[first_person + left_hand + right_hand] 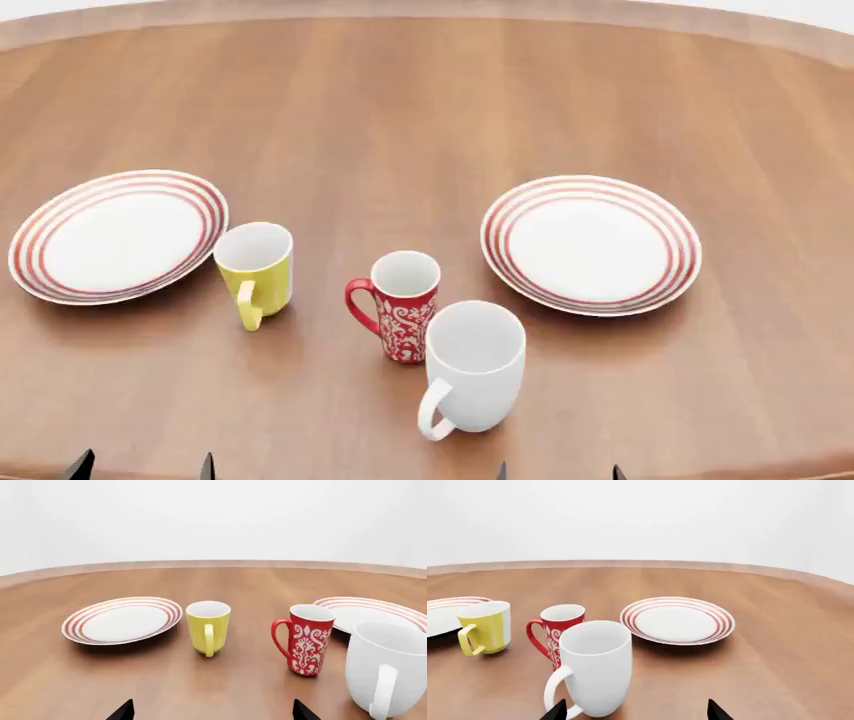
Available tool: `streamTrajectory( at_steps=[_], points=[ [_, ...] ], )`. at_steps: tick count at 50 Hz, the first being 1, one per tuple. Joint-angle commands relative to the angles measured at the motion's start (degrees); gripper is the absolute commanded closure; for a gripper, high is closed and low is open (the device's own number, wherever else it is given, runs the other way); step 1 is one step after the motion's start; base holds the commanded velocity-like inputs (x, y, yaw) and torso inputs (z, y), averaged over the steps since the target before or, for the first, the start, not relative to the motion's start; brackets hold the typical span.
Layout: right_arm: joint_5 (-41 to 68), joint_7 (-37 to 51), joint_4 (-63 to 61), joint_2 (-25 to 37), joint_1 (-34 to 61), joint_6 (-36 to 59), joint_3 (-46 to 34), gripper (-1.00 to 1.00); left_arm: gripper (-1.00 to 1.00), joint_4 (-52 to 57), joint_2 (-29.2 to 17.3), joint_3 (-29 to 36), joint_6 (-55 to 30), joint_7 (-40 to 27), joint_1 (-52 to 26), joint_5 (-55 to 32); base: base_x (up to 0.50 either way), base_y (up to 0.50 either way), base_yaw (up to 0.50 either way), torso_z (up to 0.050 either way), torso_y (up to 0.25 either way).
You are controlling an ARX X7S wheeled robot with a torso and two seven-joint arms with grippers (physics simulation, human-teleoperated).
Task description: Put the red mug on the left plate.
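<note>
Warm brown wood grain runs across the desk (400, 90), under a pale white backdrop. The red mug (403, 318) shows bright red with white floral scrollwork, a white inside and a red handle. Beside it the yellow mug (254, 272) is plain yellow outside, white within. The white mug (471, 372) is plain white all over. The left plate (118, 236) is white with thin red rings near the rim, and the right plate (590, 243) wears the same pattern. Black gripper (212, 711) tips show at the frame edge.

Bright, even light from above leaves only soft, short shadows under the mugs and plates on the wooden table (400, 110), everything sharp, without glare or blur.
</note>
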Motion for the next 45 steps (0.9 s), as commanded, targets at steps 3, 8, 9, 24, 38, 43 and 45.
streamTrajectory(
  at_steps=[3,8,9,24,38,43,45],
  points=[
    [1.8,1.7,-7.6,1.2,-1.2,4.4,-3.0,-1.00,-1.00,8.4,-1.6,1.6,-1.5,-1.4,3.7,-1.2,0.00,0.00,0.00,0.000,0.000],
    [1.9,2.9,-10.1,2.3,-1.8,4.5,-4.4,-1.00,-1.00,9.5,-2.2,3.4,-1.7,-2.0,4.3,-1.9,0.00,0.00,0.00,0.000,0.000],
    [2.1,2.9,-10.2,2.5,-2.0,4.4,-4.6,-1.00,-1.00,10.0,-2.4,3.6,-1.8,-2.1,4.5,-2.0,0.00,0.00,0.00,0.000,0.000],
    [1.9,4.9,-9.7,4.0,-2.6,2.6,-7.3,-1.00,-1.00,11.4,-4.2,5.2,-1.7,-3.7,5.2,-3.5,0.06,0.12,0.00,0.000,0.000],
    [3.0,5.8,-9.7,5.0,-2.3,2.6,-8.7,-1.00,-1.00,11.5,-5.3,5.9,-1.8,-4.9,5.1,-4.5,0.18,0.32,0.00,0.000,0.000],
    [3.4,6.1,-9.7,5.3,-2.3,2.6,-9.1,-1.00,-1.00,11.4,-5.7,6.4,-1.7,-5.3,5.1,-4.6,0.19,0.33,0.00,0.000,0.000],
    [3.4,6.2,-9.7,5.4,-2.2,2.6,-9.4,-1.00,-1.00,11.4,-5.9,6.6,-1.7,-5.5,5.1,-4.7,0.20,0.32,0.00,0.000,0.000]
  ],
)
